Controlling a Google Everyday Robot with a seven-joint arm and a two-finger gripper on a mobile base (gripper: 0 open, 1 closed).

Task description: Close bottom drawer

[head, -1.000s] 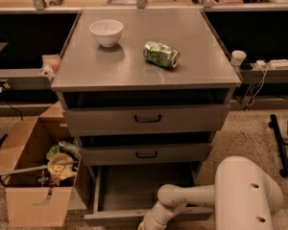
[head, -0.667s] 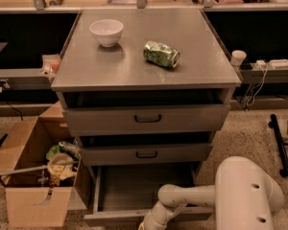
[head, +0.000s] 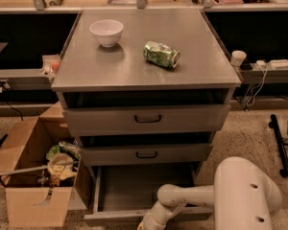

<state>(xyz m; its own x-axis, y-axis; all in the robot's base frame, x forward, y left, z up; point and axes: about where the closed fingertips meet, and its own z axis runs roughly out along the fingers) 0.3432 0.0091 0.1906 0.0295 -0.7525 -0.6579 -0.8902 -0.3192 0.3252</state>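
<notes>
The bottom drawer [head: 134, 188] of the grey metal cabinet stands pulled out, its plain grey floor showing and its low front panel [head: 110, 218] near the bottom edge of the camera view. The middle drawer front [head: 146, 154] and the top drawer front [head: 146, 119] sit above it, each with a black handle. My white arm [head: 192, 198] reaches from the right across the bottom drawer's front. The gripper is below the bottom edge of the view, past the wrist [head: 151, 222], and does not show.
A white bowl [head: 106, 32] and a green can lying on its side [head: 161, 54] rest on the cabinet top. An open cardboard box with rubbish [head: 36, 176] stands at the left of the cabinet. Cables and a black stand [head: 278, 143] lie at the right.
</notes>
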